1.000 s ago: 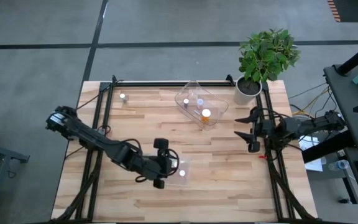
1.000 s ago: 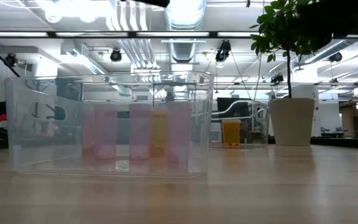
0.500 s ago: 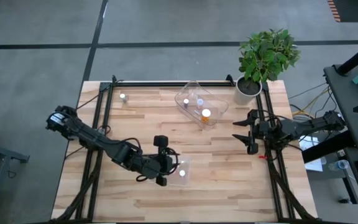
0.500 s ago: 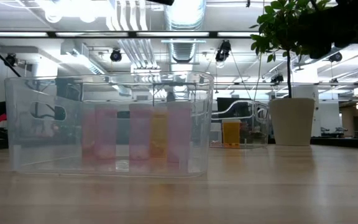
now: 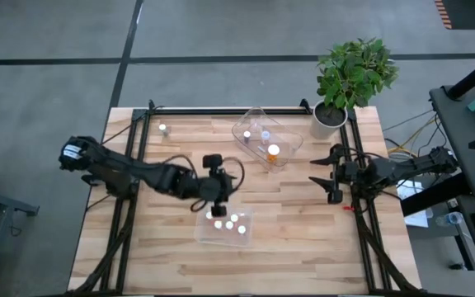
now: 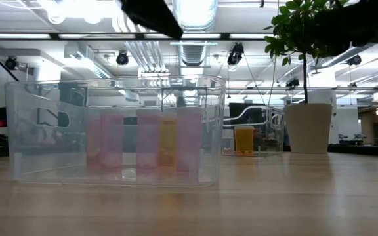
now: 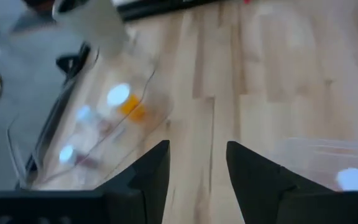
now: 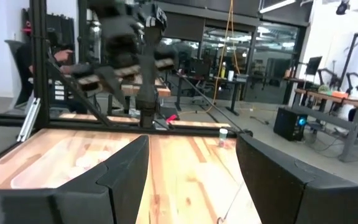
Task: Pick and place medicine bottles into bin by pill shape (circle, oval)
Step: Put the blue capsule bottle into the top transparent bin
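Near bin (image 5: 225, 227), clear plastic, sits at the near middle of the table (image 5: 303, 247); in the high view five white caps of medicine bottles (image 5: 229, 223) show inside it, and the low view shows pinkish bottles (image 6: 147, 145) and one yellowish bottle (image 6: 168, 141) standing upright behind its wall. Left gripper (image 5: 207, 204) hangs just past the far edge of this bin, arm reaching in from the left side; in the left wrist view its two dark fingers (image 7: 151, 171) stand apart with nothing between them, bare wood showing through the gap, so open and empty. That view also catches one white cap (image 7: 353, 178) in the near bin's corner. Farther back, toward the middle-right, the second clear bin (image 5: 267, 136) lies at an angle; it holds the orange bottle (image 5: 273, 151) and two small white-capped ones (image 5: 264, 134), seen blurred in the left wrist view too. Right gripper (image 5: 326, 175) waits at the right edge of the table, well apart from both bins, fingers (image 8: 126, 171) spread wide and holding nothing. At the far left of the table a single small bottle (image 5: 162, 129) stands alone, near the frame rail. A potted plant (image 5: 349, 74) sits at the far right corner. A person (image 8: 61, 56) shows dimly in the room beyond the table in the right wrist view.
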